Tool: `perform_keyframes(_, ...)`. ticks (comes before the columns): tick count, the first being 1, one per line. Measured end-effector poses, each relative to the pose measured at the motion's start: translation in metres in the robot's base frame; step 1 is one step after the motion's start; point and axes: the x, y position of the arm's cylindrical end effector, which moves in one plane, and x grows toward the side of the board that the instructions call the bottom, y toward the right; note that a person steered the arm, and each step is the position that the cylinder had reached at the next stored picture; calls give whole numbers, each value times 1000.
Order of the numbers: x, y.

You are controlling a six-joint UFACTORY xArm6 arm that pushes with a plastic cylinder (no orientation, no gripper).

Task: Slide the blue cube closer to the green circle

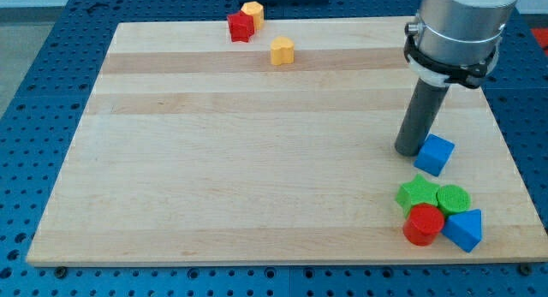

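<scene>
Touching blue cube, my tip

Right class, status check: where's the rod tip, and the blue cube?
My tip touching blue cube, on its left. Green circle just below cube. Gap between them clear.

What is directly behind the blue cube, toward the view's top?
My tip stands right behind the blue cube, at its upper-left edge, apparently touching. The rod covers only a narrow strip of the board behind it; the rest there is bare.
</scene>
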Motion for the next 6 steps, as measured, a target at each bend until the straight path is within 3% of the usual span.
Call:
perform_keyframes(2, -28, 5)
perform_keyframes(5, 17, 42)
perform_keyframes(6, 13, 42)
